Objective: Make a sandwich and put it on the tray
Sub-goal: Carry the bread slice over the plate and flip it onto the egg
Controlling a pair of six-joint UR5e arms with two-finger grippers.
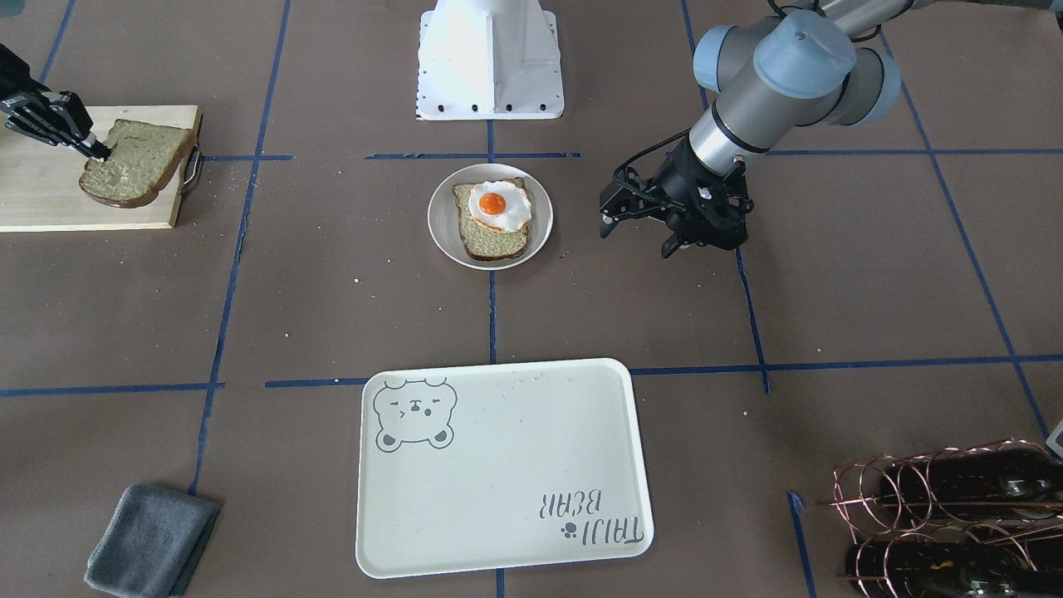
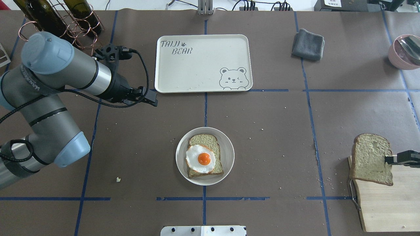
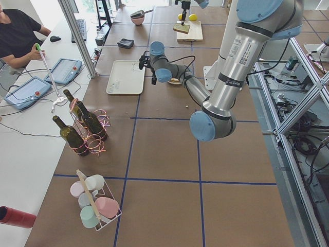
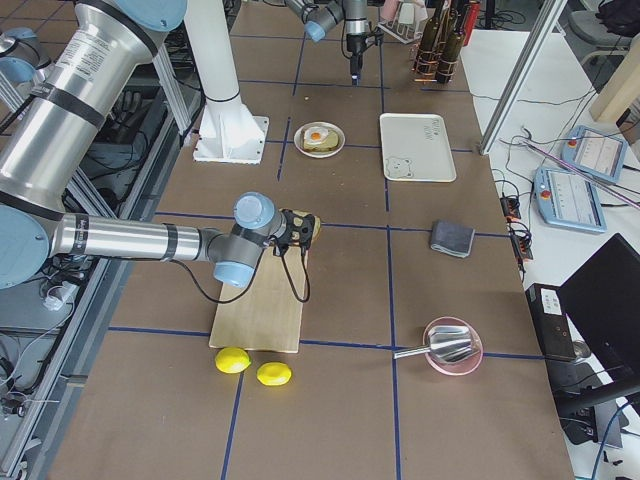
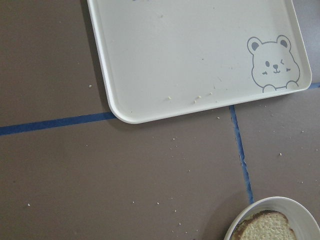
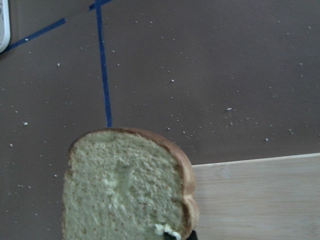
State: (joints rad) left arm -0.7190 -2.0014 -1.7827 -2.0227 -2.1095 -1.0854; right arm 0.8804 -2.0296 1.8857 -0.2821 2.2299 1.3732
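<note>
pinching 1 bread slice (image 2: 369,157), right gripper (image 2: 388,159) points its rounded top forward.

You'll find the left arm (image 2: 62,68) folded at the elbow, its forearm reaching out over the surface (image 2: 262,147) with the wrist turned downward. The left pincer (image 1: 636,241) hangs clear of the surface, its fingers spread with nothing between them. Your right arm (image 4: 130,240) is bent at the elbow, its gripper reaching down (only its tip shows from overhead). The right pincer (image 1: 94,150) is clamped on one edge of a bread slice (image 1: 133,162).
</note>
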